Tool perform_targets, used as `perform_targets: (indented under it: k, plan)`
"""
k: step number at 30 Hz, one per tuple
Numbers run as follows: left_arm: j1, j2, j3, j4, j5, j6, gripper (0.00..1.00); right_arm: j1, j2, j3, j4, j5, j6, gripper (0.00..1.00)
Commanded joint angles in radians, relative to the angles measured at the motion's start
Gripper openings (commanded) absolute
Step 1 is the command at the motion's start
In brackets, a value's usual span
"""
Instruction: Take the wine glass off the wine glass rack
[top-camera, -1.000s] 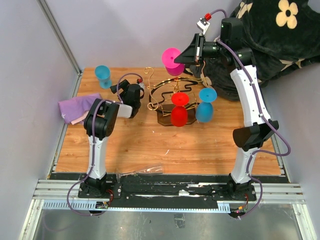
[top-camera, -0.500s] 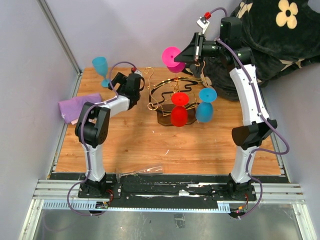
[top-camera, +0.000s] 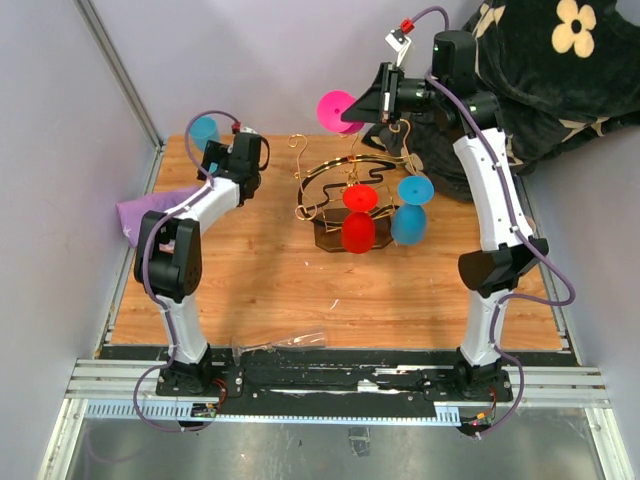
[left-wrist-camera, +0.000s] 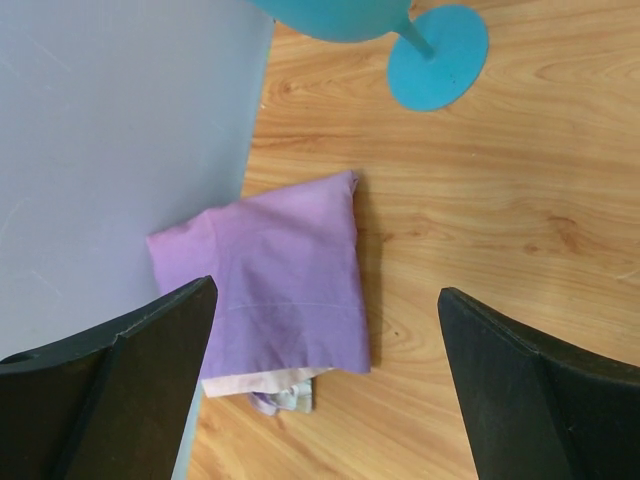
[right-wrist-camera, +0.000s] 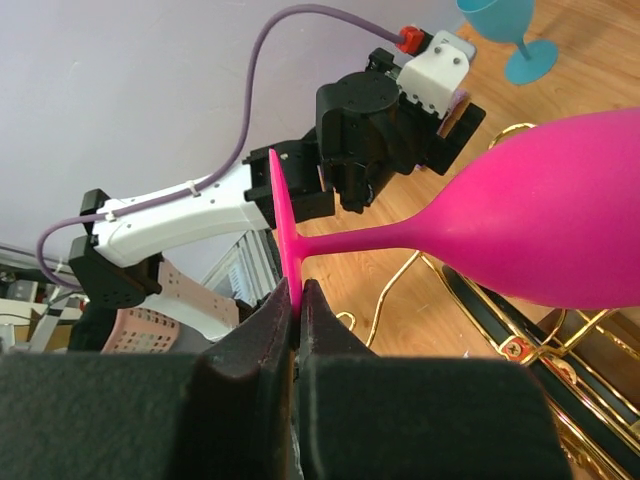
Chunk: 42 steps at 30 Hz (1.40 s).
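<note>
My right gripper (top-camera: 372, 104) is shut on the foot of a pink wine glass (top-camera: 336, 108) and holds it upside down, above and behind the gold wire wine glass rack (top-camera: 340, 178). In the right wrist view the fingers (right-wrist-camera: 298, 292) pinch the thin pink foot, and the bowl (right-wrist-camera: 560, 225) hangs over the rack's gold wire (right-wrist-camera: 470, 255). A red glass (top-camera: 358, 224) and a blue glass (top-camera: 410, 216) hang upside down on the rack. My left gripper (left-wrist-camera: 325, 400) is open and empty above a purple cloth (left-wrist-camera: 275, 280).
A teal glass (top-camera: 205, 130) stands at the back left corner, its foot (left-wrist-camera: 438, 58) just beyond the cloth (top-camera: 150, 212). Grey walls close the left and back sides. A dark flowered blanket (top-camera: 560, 70) lies at the back right. A clear wine glass (top-camera: 285, 341) lies near the front edge.
My left arm has risen at the back left, over the purple cloth. My right gripper has kept the pink glass nearly in place.
</note>
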Motion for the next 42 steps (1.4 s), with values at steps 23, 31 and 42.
perform_targets:
  k: [23,31,42]
  plan:
    - [0.135,-0.353,0.449,-0.704,0.464,-0.523,1.00,0.794,-0.142,-0.278,-0.061,1.113,-1.001,0.01]
    - [0.255,-0.455,0.588,-0.827,0.450,-0.619,1.00,0.888,-0.053,-0.319,0.015,1.289,-1.124,0.01]
    - [0.266,-0.602,0.640,-0.817,0.407,-0.681,1.00,0.928,0.108,-0.505,0.372,1.541,-1.390,0.01]
